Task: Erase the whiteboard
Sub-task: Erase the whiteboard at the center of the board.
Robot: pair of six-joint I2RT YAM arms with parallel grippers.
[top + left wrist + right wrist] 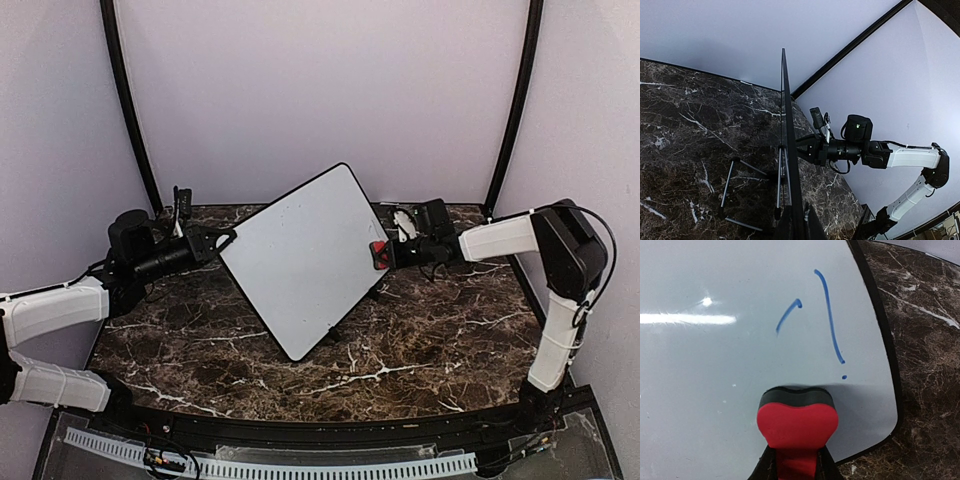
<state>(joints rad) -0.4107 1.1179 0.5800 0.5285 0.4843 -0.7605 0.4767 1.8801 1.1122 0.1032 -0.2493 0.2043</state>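
The whiteboard (pixel 300 255) stands tilted on the marble table, turned diamond-wise. My left gripper (pixel 215 243) is shut on its left edge; in the left wrist view the board shows edge-on (pixel 788 140) between my fingers (pixel 812 227). My right gripper (pixel 395 252) is shut on a red eraser (pixel 379 254) with a black felt face, pressed against the board near its right corner. In the right wrist view the eraser (pixel 797 422) sits below two blue strokes (pixel 830 315) and a small blue dot (pixel 844 376) on the board (pixel 715 365). The gripper (pixel 796 462) holds the eraser's stem.
The board's wire stand legs (pixel 727 185) rest on the table behind it. The small black object (pixel 182 205) at the back left is the camera on my left wrist. Black poles (pixel 128 100) rise at both back corners. A white slotted rail (pixel 300 468) runs along the near edge.
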